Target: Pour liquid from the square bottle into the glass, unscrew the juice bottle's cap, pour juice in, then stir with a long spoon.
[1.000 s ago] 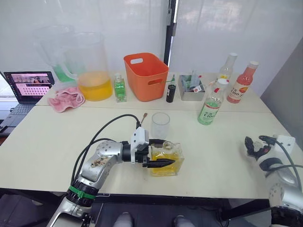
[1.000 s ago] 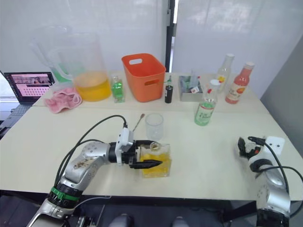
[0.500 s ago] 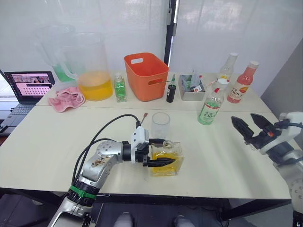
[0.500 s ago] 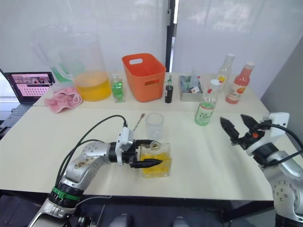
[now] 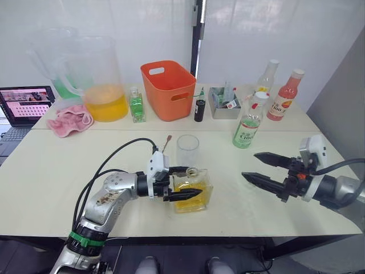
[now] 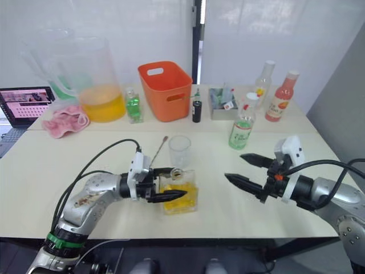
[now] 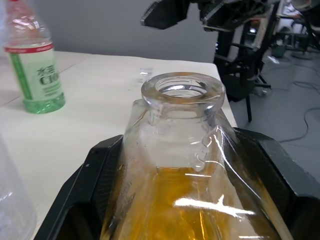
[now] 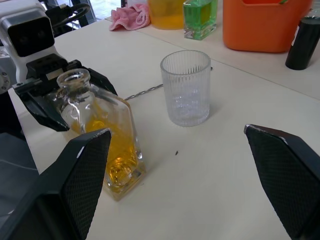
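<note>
The square bottle point(image 5: 201, 184) stands upright on the table's near middle, neck open, yellow liquid in its lower half. My left gripper point(image 5: 194, 181) is shut on the square bottle, one black finger against each flat side. Just behind it stands the glass point(image 5: 187, 150), ribbed and with no liquid in it that I can see. The long spoon point(image 5: 166, 142) lies on the table beside the glass. The juice bottle point(image 5: 246, 123) with its white cap point(image 5: 261, 96) stands further back to the right. My right gripper point(image 5: 249, 165) hovers open to the right of the square bottle, fingers pointing at it.
Along the back stand an orange basket point(image 5: 168, 88), a big pitcher point(image 5: 102, 80) of yellow liquid, a small green-liquid bottle point(image 5: 136, 105), a dark little bottle point(image 5: 199, 108), a metal box point(image 5: 223, 105), a pink-liquid bottle point(image 5: 282, 97) and a yellow-label bottle point(image 5: 263, 77). A pink cloth point(image 5: 69, 119) and a laptop point(image 5: 23, 105) lie far left.
My right arm has come up from the table's right edge and swung in toward the middle, fingers open. The left gripper and the bottle have stayed in place. The camera shifted slightly.
</note>
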Controlling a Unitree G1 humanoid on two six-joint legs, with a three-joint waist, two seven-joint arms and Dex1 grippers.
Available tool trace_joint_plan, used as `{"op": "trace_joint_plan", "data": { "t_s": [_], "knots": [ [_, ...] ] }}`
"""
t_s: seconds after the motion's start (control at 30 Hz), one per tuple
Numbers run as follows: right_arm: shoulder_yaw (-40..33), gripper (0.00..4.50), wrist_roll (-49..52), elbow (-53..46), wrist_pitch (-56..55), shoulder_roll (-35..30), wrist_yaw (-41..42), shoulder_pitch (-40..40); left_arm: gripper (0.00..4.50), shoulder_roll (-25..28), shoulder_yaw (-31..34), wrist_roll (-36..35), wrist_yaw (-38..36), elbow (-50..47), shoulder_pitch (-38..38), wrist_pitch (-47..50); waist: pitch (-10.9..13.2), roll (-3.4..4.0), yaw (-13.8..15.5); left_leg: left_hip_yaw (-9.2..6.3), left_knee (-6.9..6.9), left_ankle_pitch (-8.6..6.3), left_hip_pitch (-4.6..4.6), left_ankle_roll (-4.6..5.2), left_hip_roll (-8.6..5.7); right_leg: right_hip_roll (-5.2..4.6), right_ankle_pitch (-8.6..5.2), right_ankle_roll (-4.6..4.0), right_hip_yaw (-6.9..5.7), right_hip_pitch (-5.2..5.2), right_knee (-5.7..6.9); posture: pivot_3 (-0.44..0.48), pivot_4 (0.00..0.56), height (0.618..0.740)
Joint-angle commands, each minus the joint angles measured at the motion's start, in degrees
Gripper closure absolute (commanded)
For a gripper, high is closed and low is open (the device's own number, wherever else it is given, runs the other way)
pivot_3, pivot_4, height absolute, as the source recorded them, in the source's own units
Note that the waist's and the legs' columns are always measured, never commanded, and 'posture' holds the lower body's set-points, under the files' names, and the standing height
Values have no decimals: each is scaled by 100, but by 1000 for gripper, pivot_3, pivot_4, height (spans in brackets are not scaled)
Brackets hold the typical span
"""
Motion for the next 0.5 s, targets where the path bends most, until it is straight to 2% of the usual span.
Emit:
{"op": "trace_joint_plan", "data": {
  "t_s": [0.03, 0.17, 0.3, 0.4, 0.5],
  "knots": [
    [65, 0, -170, 176, -225, 15, 156, -249, 1673, 216, 530, -426, 240, -607, -48, 350, 9, -6, 23, 0, 2, 0, -14, 0, 0, 0, 1, 0, 0, -13, 3, 0, 150, 703],
    [302, 0, -428, 385, -375, 48, 319, -531, 1673, 813, 1154, -607, 311, -666, -129, 689, 35, -12, 34, -1, 1, 0, -26, 0, 0, 4, 1, 1, 0, -27, 7, 0, 150, 703],
    [439, 0, -563, 535, -456, 129, 400, -776, 1673, 1251, 1643, -630, 264, -72, -449, 743, 48, -15, 61, 0, 1, 0, -31, 0, 0, 3, 2, 2, 0, -31, 5, 0, 150, 703],
    [520, 0, -668, 595, -504, 183, 429, -870, 1673, 1535, 1840, -634, 197, 352, -827, 806, 73, -42, 91, -2, 1, 1, -32, 0, 0, 4, 2, 2, -3, -31, 6, 0, 150, 703],
    [547, 0, -764, 601, -551, 280, 380, -925, 1673, 1726, 1756, -214, 289, 1009, -1447, 557, 86, -59, 115, -2, 4, 0, -44, 0, -1, 3, 4, 5, -3, -32, 2, 0, 150, 703]
  ]
}}
